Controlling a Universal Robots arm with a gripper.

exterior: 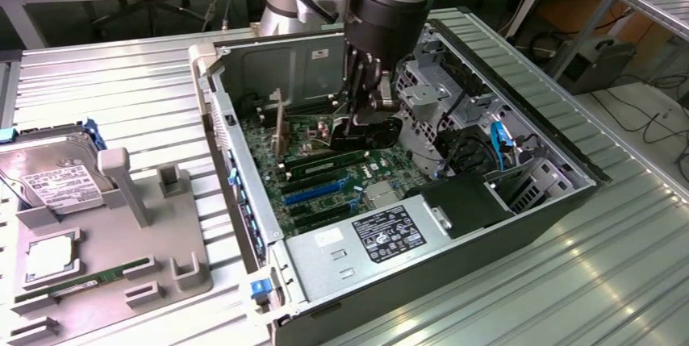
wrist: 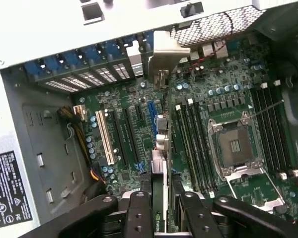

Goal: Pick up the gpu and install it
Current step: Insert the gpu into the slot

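The gpu [wrist: 159, 158] is seen edge-on, a thin black card running over the motherboard's expansion slots. Its silver bracket [wrist: 163, 52] stands at the case's rear wall with the blue clips. My gripper [wrist: 161, 201] straddles the card's other end, one black finger [wrist: 138, 213] on each side, shut on it. In the exterior view the gripper [exterior: 361, 132] reaches down into the open computer case [exterior: 231, 144], low over the motherboard [exterior: 323, 177]. The card's bracket end [exterior: 277, 120] stands upright to the exterior view's left of it. Whether the card sits in a slot I cannot tell.
A white slot [wrist: 104, 136], a blue slot [wrist: 152, 119] and the bare CPU socket [wrist: 236, 146] flank the card. The power supply [exterior: 377, 237] and drive cage [exterior: 431, 88] crowd the case. At the exterior view's left, a grey holder [exterior: 161, 233] carries a hard drive [exterior: 54, 181] and a memory stick [exterior: 86, 280].
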